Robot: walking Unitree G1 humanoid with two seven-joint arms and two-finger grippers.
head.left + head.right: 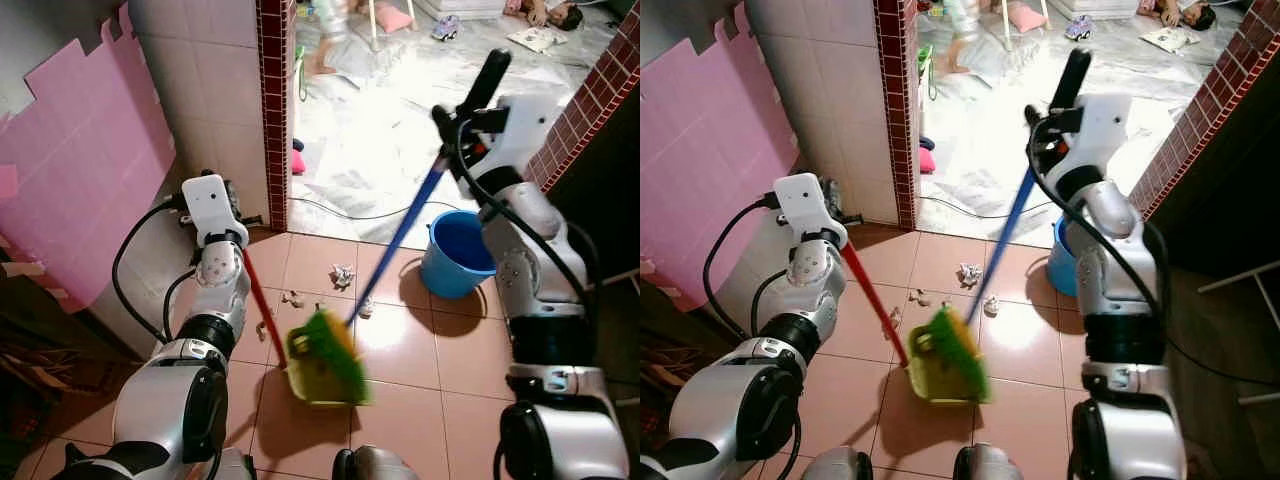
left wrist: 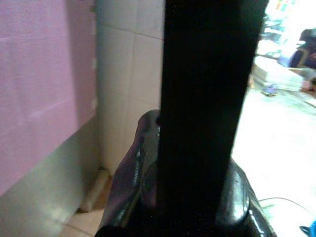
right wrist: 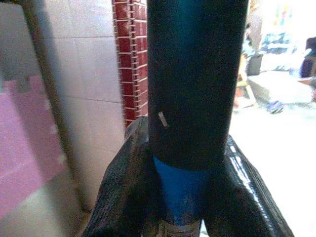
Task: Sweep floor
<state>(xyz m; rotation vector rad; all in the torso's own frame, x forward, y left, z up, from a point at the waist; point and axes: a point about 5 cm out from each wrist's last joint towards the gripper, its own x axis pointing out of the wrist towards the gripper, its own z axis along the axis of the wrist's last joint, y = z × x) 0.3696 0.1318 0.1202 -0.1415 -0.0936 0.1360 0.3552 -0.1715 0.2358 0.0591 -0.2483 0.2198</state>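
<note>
My right gripper is shut on the broom's blue handle, just below its black grip. The handle slants down to the green bristles, which are blurred and sit over a yellow-green dustpan on the reddish tiles. The dustpan's red handle rises to my left gripper, which is shut on it; in the left wrist view its top looks black between the fingers. Crumpled paper and small scraps lie beyond the dustpan.
A blue bucket stands at the right by my right arm. A brick-edged tiled pillar and a pink foam mat close off the left. Beyond lies a pale floor with a cable, toys and people.
</note>
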